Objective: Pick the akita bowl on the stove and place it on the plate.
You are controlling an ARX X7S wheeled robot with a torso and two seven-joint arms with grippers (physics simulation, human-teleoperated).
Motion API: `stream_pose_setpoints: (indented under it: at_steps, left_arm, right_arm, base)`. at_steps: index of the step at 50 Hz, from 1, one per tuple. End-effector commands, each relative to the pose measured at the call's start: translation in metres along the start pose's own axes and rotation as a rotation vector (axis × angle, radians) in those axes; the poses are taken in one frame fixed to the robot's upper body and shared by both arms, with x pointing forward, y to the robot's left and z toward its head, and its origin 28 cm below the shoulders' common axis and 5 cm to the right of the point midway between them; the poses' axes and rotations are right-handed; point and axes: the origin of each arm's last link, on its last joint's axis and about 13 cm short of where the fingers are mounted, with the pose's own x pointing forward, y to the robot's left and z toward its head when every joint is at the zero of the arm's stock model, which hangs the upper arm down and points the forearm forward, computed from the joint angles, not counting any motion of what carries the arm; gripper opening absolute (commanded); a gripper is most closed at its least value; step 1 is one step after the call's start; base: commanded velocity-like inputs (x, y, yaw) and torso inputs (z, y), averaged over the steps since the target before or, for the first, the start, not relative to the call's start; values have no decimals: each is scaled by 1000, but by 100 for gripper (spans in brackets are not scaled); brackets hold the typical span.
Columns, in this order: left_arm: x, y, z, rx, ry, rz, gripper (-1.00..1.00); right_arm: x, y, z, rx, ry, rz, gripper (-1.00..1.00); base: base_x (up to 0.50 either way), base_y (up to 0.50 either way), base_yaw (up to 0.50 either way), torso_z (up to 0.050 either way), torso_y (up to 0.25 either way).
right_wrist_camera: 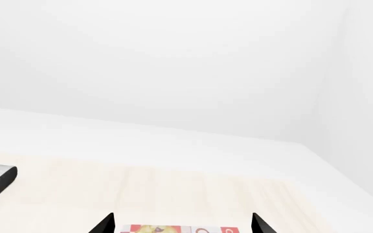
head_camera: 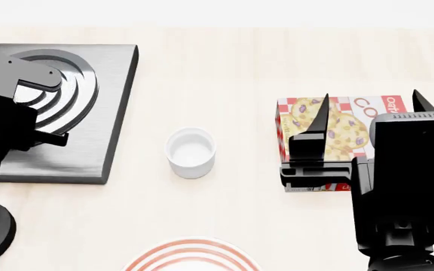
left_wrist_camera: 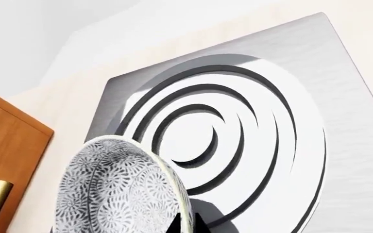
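The left gripper [left_wrist_camera: 186, 225] holds the akita bowl [left_wrist_camera: 118, 191] tilted over the stove [head_camera: 104, 113] at far left, while the right gripper [head_camera: 368, 113] hangs spread wide above the cookie box [head_camera: 338, 121].

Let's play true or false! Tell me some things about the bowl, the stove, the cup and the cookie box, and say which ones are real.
1. The speckled akita bowl hangs tilted over the stove. True.
2. A blue mug stands beside the stove. False: it is a plain white cup.
3. The cookie box lies on the robot's right side. True.
4. The bowl already sits on the plate. False: the plate's visible part is bare.
5. The right gripper holds the cookie box. False: its fingers are spread and hold nothing.
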Motion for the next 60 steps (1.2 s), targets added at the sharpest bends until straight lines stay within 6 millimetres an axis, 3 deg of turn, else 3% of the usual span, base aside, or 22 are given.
stream_pose_setpoints:
  at_steps: [1,11,18,32,45,60]
  left_arm:
    - [-4,-5,10,-56,-23,-44,-100]
    - [-20,1,49,-113,-211,-29,-100]
    - [-39,3,68,-48,-337,-81,-100]
    - [-86,22,74,401,-566,-217,-100]
    - [-108,40,74,795,-709,-214,-100]
    - [-145,44,83,948,-878,-279,-100]
  right_arm:
    - [0,-1,1,13,-5,-8,100]
    - [1,-1,0,13,-6,-9,100]
    - [0,-1,1,14,-7,-10,100]
    - [1,-1,1,10,-7,-9,100]
    - [1,-1,1,10,-8,-11,100]
    - [0,-1,1,11,-9,-11,100]
  base:
    - [0,0,0,0,0]
    - [0,0,0,0,0]
    - [0,0,0,0,0]
    - [0,0,0,0,0]
    - [0,0,0,0,0]
    - [0,0,0,0,1]
